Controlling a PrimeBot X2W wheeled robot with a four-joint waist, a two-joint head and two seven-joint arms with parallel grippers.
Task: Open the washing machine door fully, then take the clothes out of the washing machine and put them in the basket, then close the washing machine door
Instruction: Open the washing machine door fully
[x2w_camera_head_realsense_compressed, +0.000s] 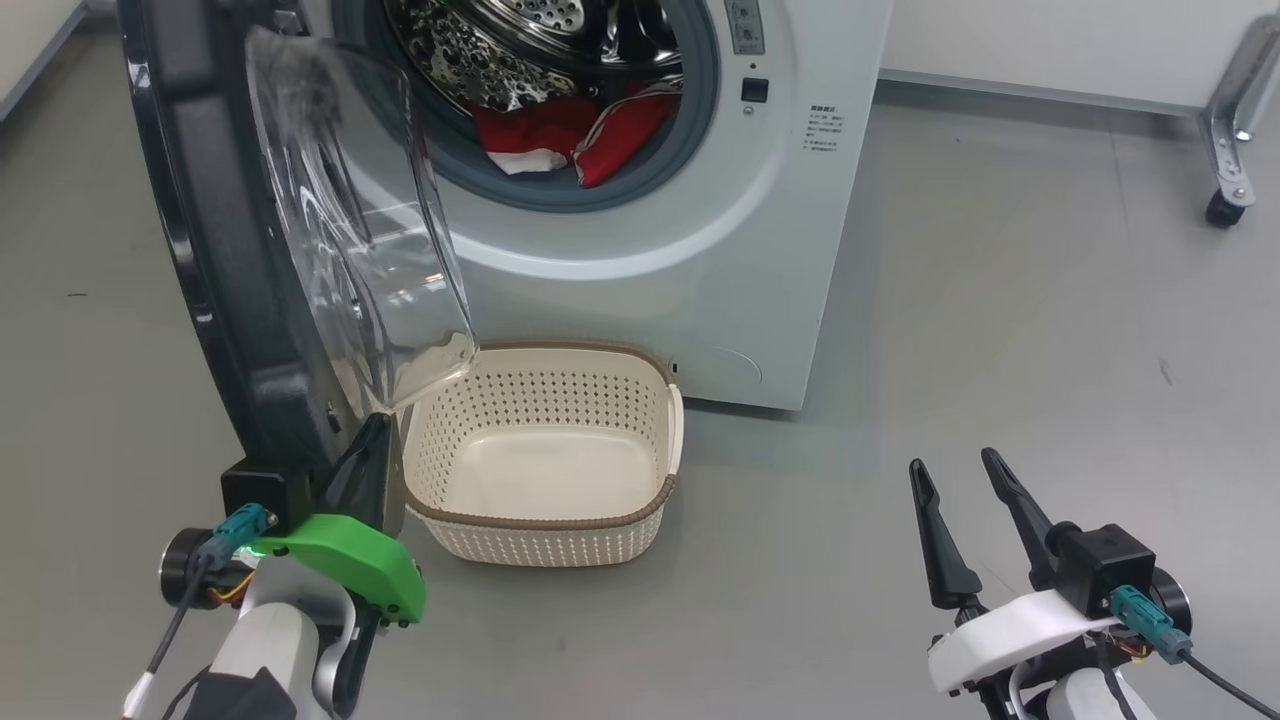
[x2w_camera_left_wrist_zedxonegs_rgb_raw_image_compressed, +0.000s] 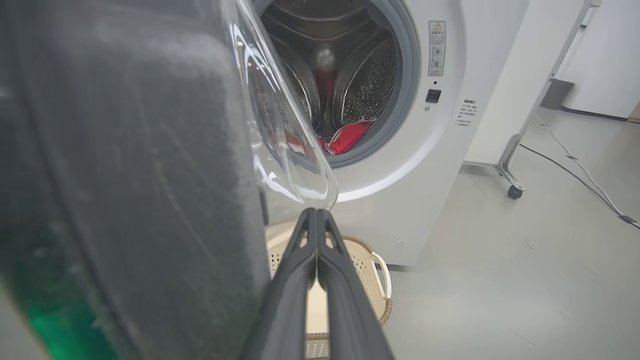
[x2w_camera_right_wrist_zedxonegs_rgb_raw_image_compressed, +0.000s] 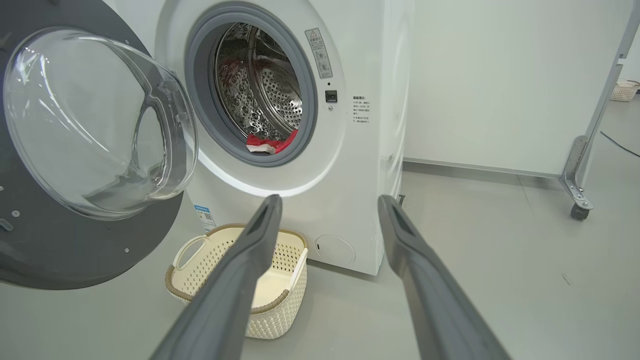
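The washing machine (x2w_camera_head_realsense_compressed: 700, 250) stands ahead with its door (x2w_camera_head_realsense_compressed: 220, 250) swung out to the left, the clear glass bowl facing the basket. Red and white clothes (x2w_camera_head_realsense_compressed: 620, 135) lie at the front of the steel drum. The cream basket (x2w_camera_head_realsense_compressed: 540, 522) sits empty on the floor below the opening. My left gripper (x2w_camera_head_realsense_compressed: 376, 425) is shut with nothing in it, its tips just below the glass bowl and close against the door's inner face (x2w_camera_left_wrist_zedxonegs_rgb_raw_image_compressed: 150, 175); contact is unclear. My right gripper (x2w_camera_head_realsense_compressed: 952, 462) hangs open over bare floor to the right, well away from the machine.
A metal frame leg on a castor (x2w_camera_head_realsense_compressed: 1228, 150) stands at the far right by the white wall. A cable (x2w_camera_left_wrist_zedxonegs_rgb_raw_image_compressed: 575, 165) runs across the grey floor beyond it. Open floor lies between my right gripper (x2w_camera_right_wrist_zedxonegs_rgb_raw_image_compressed: 329, 198) and the machine (x2w_camera_right_wrist_zedxonegs_rgb_raw_image_compressed: 360, 165).
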